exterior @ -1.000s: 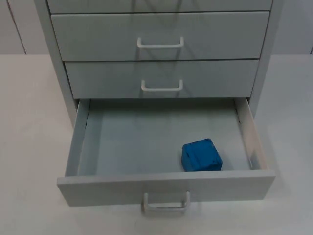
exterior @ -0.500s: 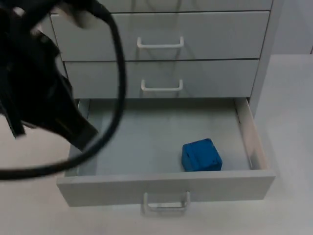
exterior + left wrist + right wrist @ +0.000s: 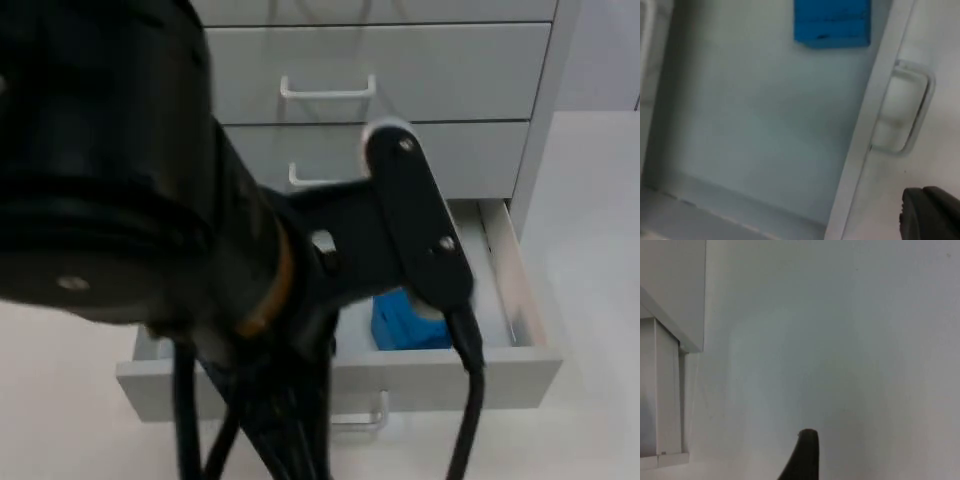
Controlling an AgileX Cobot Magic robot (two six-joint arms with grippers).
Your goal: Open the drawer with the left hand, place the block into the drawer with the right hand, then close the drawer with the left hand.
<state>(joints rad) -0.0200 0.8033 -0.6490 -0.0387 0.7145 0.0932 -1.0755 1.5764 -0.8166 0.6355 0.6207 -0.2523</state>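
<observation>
Two steps look done, close is left | my left gripper sits over the table just outside the drawer front, shut | handle just ahead, long axis along the front | blue block inside the drawer | right gripper waits off beside the cabinet, can't tell if it's open

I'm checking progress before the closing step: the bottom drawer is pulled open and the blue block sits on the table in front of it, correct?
Not quite. The bottom drawer is open, but the blue block lies inside it, on the drawer floor near the front panel, not on the table. The left wrist view shows this, with the drawer handle beside it; the top view shows the left arm over the drawer.
</observation>
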